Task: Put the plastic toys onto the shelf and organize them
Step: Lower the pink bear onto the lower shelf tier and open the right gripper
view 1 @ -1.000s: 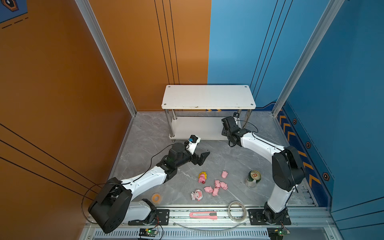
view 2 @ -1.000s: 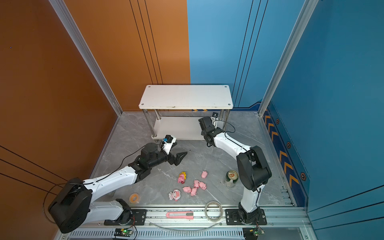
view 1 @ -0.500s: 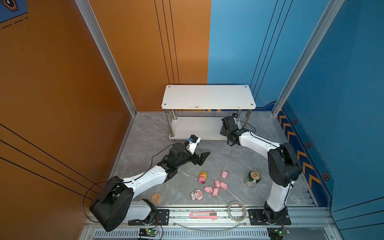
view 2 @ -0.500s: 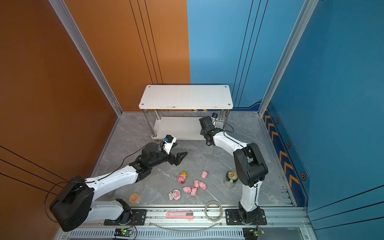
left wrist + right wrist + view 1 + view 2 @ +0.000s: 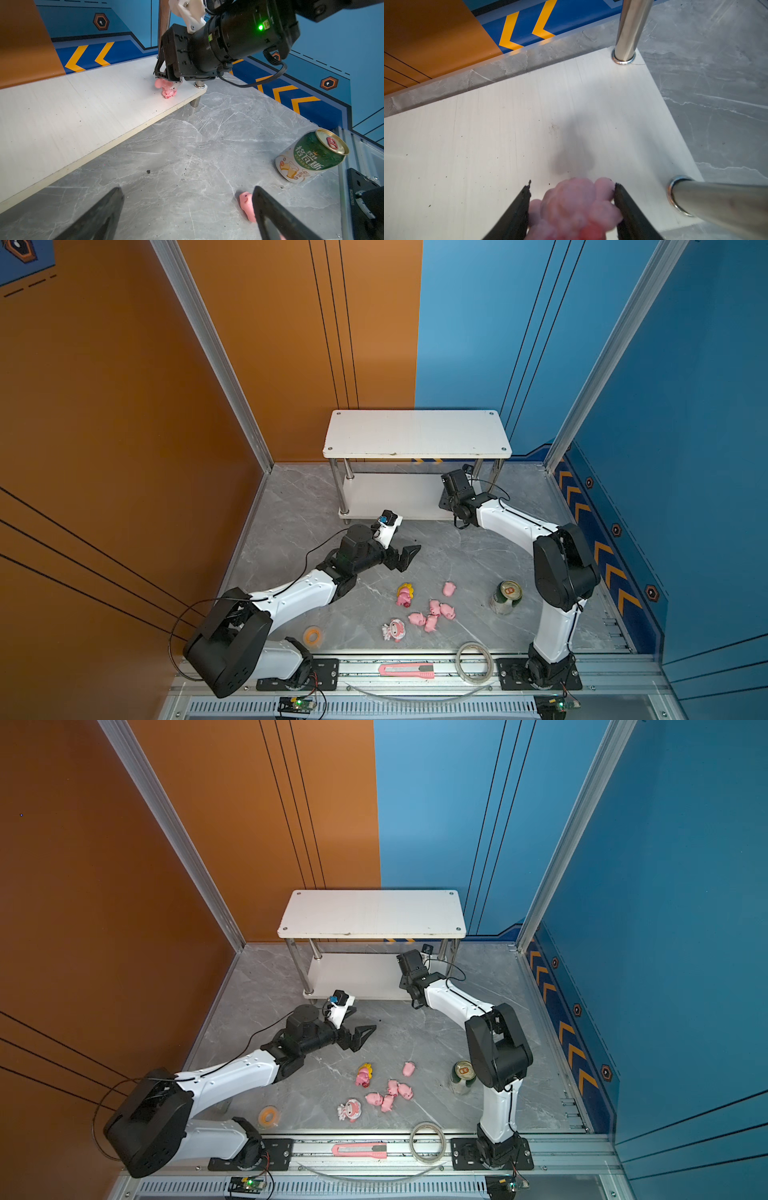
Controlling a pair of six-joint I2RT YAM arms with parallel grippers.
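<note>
Your right claw (image 5: 572, 187) grips a pink figurine (image 5: 571, 207) low at the shelf's (image 5: 488, 135) bottom tier, near its right-end legs (image 5: 625, 31). Your left claw (image 5: 187, 192) gapes wide and empty before the shelf, where the other toys (image 5: 432, 612) lie scattered on the floor (image 5: 457, 556).

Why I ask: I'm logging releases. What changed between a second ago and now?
The right arm's elbow swung slightly left in both top views, easing the right gripper a touch further over the shelf's lower tier. Its fingers stay closed on the pink-white figurine; nothing released. Unchanged: the left gripper, open and nearly still, the floor toys and the can.
</note>
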